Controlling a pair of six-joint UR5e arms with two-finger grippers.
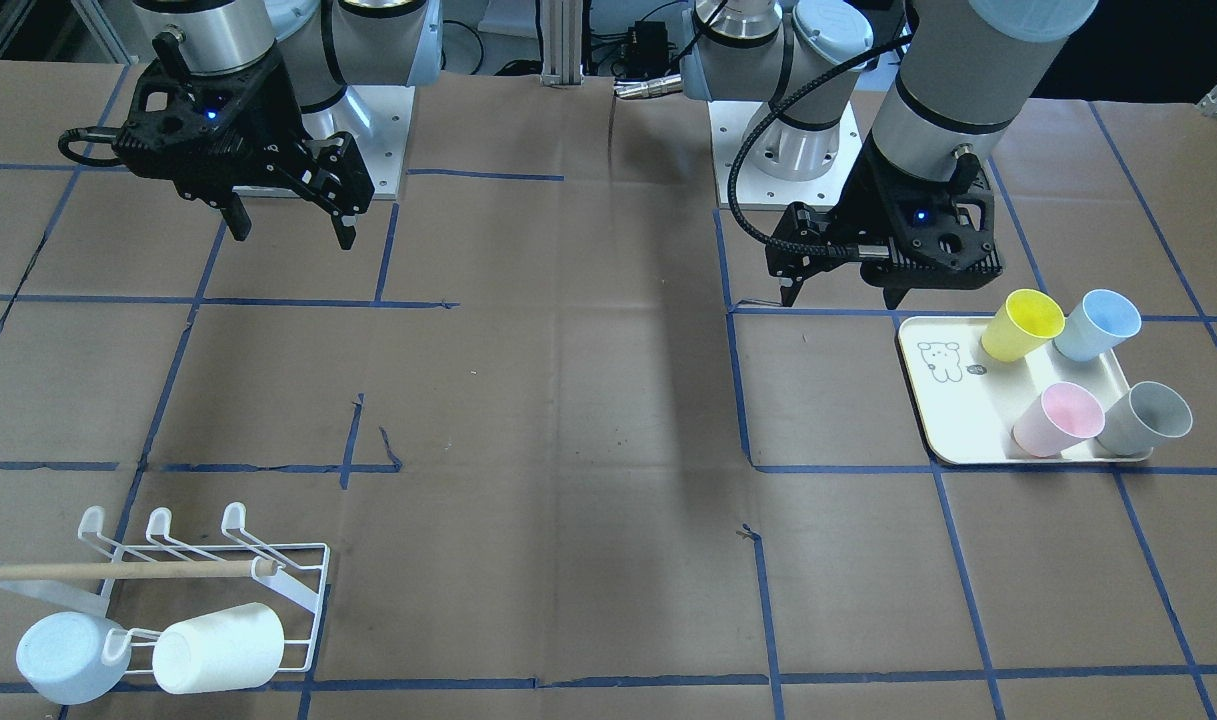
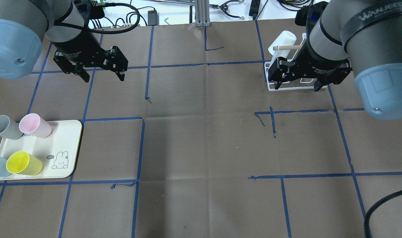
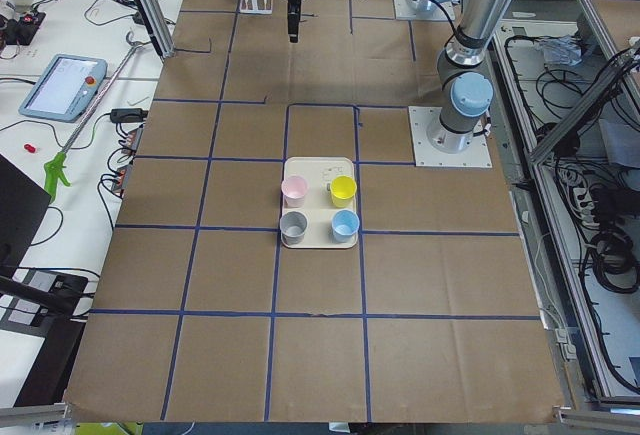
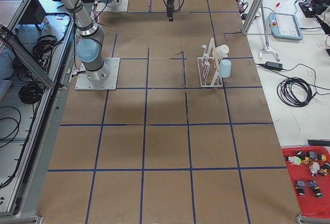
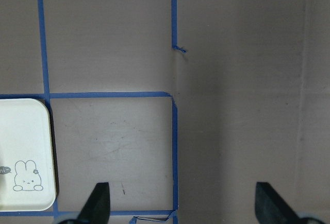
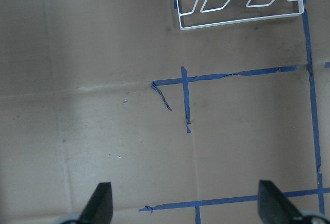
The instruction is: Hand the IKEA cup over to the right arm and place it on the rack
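Observation:
Four cups stand on the cream tray (image 1: 953,400): yellow (image 1: 1023,325), blue (image 1: 1098,325), pink (image 1: 1058,420) and grey (image 1: 1148,418). My left gripper (image 1: 840,297) hangs open and empty above the table off to the side of the tray, toward the table's middle; it also shows in the overhead view (image 2: 104,79). My right gripper (image 1: 293,237) is open and empty, high above the table. In the overhead view it (image 2: 296,88) overlaps the white wire rack (image 1: 208,570). The rack holds a white cup (image 1: 218,648) and a pale blue cup (image 1: 68,655) on their sides.
A wooden dowel (image 1: 118,571) lies across the rack. Brown paper with blue tape lines covers the table. The left wrist view shows the tray's corner (image 5: 23,152); the right wrist view shows the rack's edge (image 6: 237,20).

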